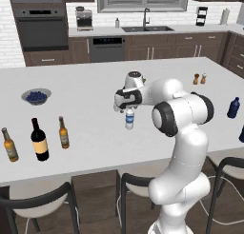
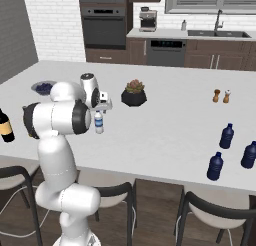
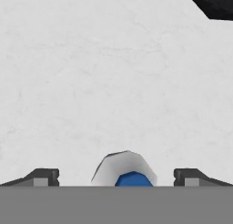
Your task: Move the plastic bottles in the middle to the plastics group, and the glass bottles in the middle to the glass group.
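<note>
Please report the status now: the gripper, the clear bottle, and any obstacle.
Gripper open, above the clear bottle, fingertips either side of its top. Bottle upright on the counter, not gripped. Plant pot beyond it, apart.

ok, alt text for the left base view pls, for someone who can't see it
White robot arm reaches over a white kitchen island, its open gripper just above a small clear blue-capped bottle. At the island's left stand a dark wine bottle between two amber beer bottles, with a bowl of blueberries behind; a dark blue bottle stands far right.
</note>
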Controlling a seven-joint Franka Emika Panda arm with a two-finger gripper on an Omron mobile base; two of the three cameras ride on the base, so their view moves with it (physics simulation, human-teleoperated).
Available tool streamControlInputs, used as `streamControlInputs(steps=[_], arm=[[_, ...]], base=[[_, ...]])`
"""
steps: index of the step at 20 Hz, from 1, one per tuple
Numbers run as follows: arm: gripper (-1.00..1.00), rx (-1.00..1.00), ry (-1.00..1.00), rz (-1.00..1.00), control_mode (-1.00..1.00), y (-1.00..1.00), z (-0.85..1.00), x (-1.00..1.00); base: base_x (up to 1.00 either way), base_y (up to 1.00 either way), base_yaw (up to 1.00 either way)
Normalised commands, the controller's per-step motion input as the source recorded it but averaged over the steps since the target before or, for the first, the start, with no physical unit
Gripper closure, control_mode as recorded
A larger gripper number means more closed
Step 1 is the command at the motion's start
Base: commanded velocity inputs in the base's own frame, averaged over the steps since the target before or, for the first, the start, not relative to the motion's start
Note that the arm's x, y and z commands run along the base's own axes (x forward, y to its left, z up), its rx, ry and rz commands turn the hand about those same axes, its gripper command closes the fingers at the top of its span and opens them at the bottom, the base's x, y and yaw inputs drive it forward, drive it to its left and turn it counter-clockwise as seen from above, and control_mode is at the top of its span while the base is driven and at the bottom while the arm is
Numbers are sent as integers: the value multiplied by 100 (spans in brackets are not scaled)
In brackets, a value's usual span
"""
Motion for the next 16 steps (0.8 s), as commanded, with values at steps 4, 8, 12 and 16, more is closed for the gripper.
streamControlInputs(steps=[4,8,12,16], arm=[[-100,0,0,0,-100,0,-14,0],[-100,0,2,0,-100,0,-12,0],[-100,0,0,0,-100,0,-10,0],[100,0,0,0,-100,0,0,0]], base=[[0,0,0],[0,0,0],[0,0,0],[0,0,0]])
